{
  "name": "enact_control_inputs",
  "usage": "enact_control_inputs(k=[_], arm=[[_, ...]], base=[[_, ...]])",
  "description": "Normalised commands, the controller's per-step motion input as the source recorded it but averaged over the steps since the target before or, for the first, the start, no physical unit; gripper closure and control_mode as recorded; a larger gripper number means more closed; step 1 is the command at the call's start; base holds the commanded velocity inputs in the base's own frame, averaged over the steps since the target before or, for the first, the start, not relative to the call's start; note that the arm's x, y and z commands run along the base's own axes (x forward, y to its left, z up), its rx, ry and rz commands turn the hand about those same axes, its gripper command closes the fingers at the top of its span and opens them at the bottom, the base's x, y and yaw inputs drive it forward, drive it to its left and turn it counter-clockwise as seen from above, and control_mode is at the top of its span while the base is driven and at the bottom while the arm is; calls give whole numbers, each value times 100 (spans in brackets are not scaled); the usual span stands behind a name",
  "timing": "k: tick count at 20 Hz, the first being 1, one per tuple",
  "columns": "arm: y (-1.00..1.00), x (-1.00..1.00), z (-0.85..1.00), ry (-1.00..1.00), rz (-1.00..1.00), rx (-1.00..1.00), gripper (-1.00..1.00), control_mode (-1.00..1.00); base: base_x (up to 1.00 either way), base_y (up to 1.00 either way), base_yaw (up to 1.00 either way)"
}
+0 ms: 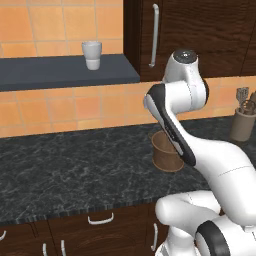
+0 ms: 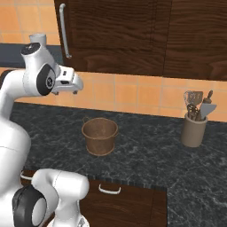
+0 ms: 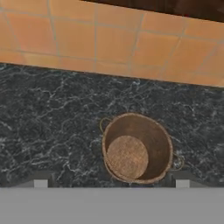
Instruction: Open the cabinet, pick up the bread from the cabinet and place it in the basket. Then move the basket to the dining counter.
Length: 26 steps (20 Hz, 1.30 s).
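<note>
While the cabinet door looks shut in both base views, the step in hand is judged to be opening it. The gripper sits at the left of the right base view, raised above the worktop, its jaws spread wide and holding nothing. The hand view looks down along them into the basket.

Nearest, centre-low in the hand view, the basket stands upright on the worktop and is empty: only its woven floor shows. No bread is seen, presumably because it is behind the door.

To do the step well, the hand should rise to the bar handle, upper left of the right base view, close squarely on its mid-length, then pull in an arc.

Farther right, a utensil crock holds tools. Upper left of the left base view, a white cup stands on a shelf; its contents cannot be told.
</note>
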Motion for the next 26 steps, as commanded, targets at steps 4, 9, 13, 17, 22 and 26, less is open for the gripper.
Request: enact_control_inputs(k=[4, 9, 13, 17, 22, 26], arm=[[3, 0, 83, -32, -11, 0, -100, -100], [0, -1, 78, -30, -6, 0, -100, -100], [28, 1, 43, -10, 0, 0, -100, -100], [37, 18, 54, -2, 3, 0, -100, -100], [1, 28, 53, -1, 3, 0, -100, -100], [0, 60, 2, 0, 3, 0, -100, -100]], base=[[0, 0, 0], [0, 0, 0], [0, 0, 0], [0, 0, 0], [0, 0, 0], [0, 0, 0]])
